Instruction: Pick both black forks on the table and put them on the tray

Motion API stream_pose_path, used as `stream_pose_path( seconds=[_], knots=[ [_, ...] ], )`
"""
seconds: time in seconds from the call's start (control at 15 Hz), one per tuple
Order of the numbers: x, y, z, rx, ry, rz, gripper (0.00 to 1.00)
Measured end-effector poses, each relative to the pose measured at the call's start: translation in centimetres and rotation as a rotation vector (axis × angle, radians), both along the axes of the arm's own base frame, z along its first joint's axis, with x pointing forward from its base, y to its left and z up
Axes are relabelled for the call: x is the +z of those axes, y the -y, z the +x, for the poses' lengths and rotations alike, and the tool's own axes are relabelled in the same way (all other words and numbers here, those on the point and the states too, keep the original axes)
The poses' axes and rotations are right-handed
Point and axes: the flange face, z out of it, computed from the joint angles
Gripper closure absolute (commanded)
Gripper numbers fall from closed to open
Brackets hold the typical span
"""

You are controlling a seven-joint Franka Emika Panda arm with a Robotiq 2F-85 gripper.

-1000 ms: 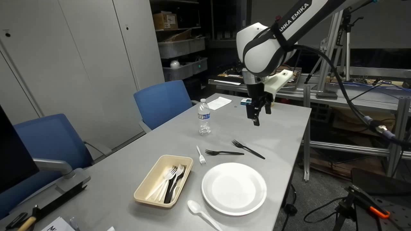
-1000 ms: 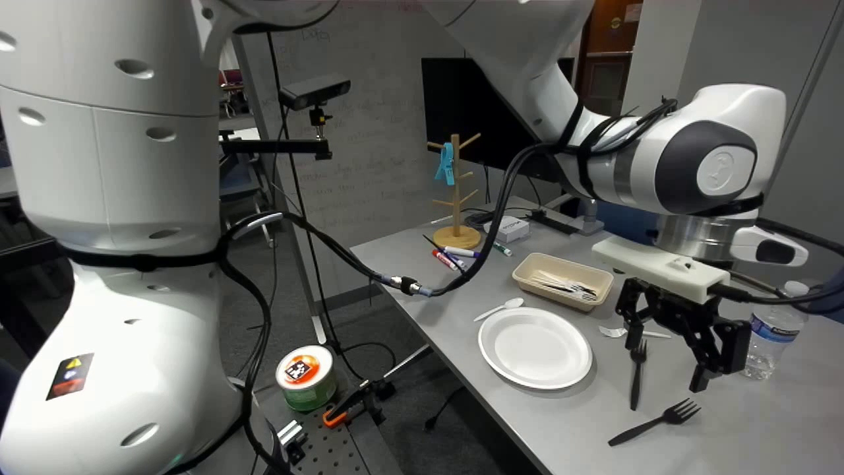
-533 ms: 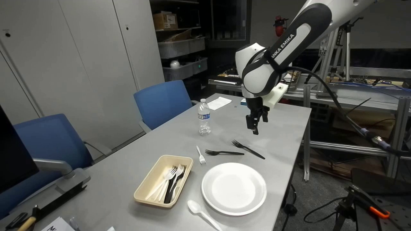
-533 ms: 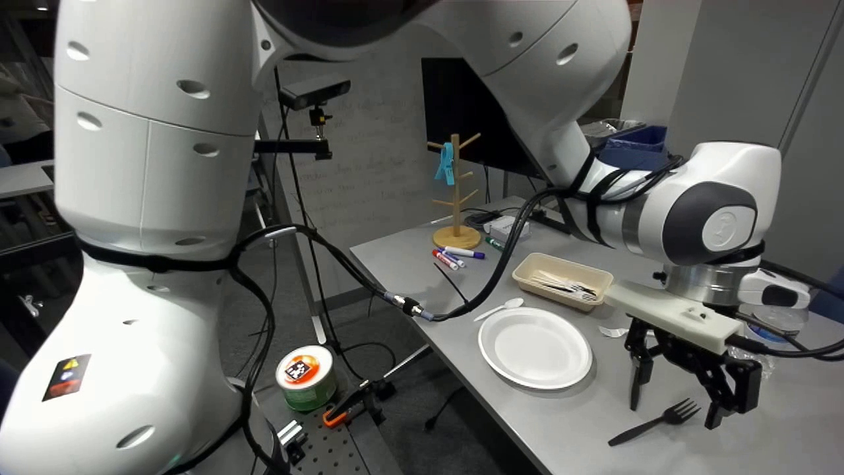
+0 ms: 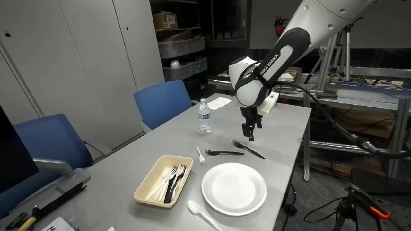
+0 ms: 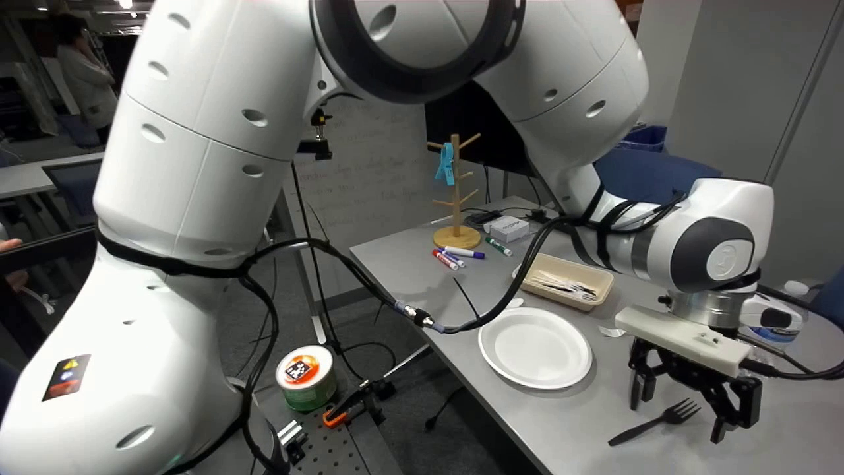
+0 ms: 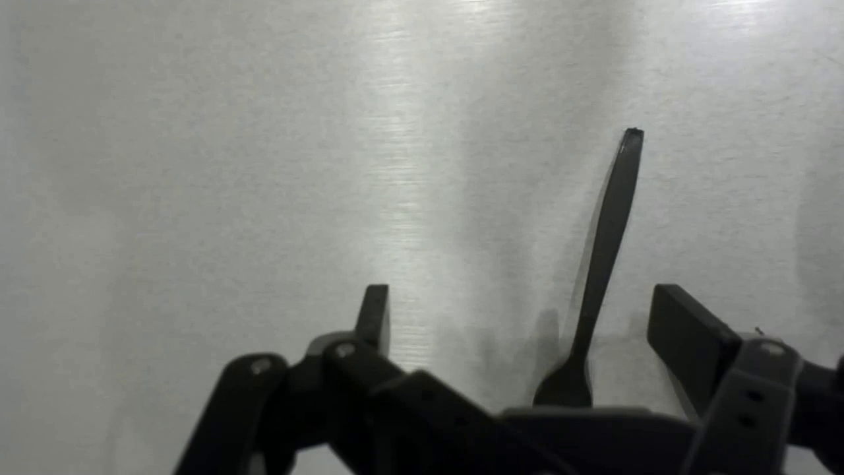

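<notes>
Lower than a second ago, the gripper (image 7: 519, 290) hangs over the table (image 5: 173, 141), its jaws spread wide.
Nearest, the wrist view shows one black fork (image 7: 604, 244), its handle between the parted fingers (image 7: 692, 340) and its tines hidden. Both black forks (image 5: 249, 149) lie whole on the table in an exterior view; in an exterior view the gripper covers part of one, and beyond them come the white plate (image 6: 535, 348), the beige tray (image 6: 564, 297) holding white and black utensils (image 6: 560, 285), then markers (image 6: 463, 253) and a wooden rack (image 6: 455, 204).
</notes>
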Motion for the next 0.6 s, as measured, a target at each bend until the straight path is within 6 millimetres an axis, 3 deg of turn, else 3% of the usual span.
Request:
stream_pose_path(
  seconds=[0.6],
  knots=[
    [-4.1, -0.5, 2.4, 0.038, -0.018, 0.021, 0.0]
  ],
)
